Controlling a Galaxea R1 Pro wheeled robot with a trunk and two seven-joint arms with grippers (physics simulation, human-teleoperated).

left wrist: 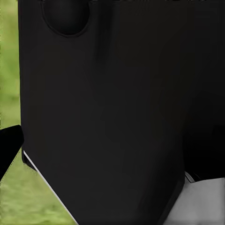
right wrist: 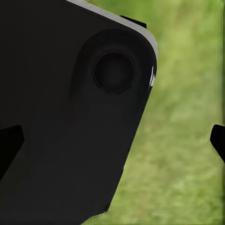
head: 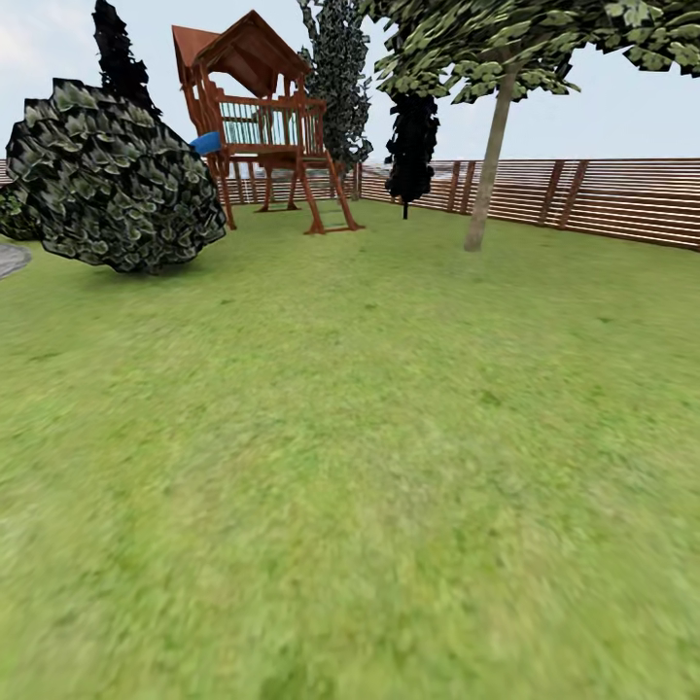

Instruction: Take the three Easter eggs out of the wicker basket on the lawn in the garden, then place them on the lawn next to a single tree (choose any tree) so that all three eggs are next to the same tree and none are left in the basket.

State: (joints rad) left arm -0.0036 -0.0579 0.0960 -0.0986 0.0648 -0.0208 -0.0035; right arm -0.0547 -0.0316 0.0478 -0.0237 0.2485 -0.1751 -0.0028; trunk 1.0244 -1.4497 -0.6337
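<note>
I cannot tell if either claw is spread or pinching. No eggs or basket here, just lawn and a pale-trunked tree. The 3 eggs are probably smooth and round; cup each around its middle.

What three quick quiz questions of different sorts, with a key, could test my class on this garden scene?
1. True or false: the wooden playset stands on the lawn left of the pale-trunked tree.
2. What runs behind that tree: A) slatted fence, B) brick wall, C) hedge?
3. Fill in: the slide on the playset is ____.

Key: 1 true; 2 A; 3 blue.
</note>
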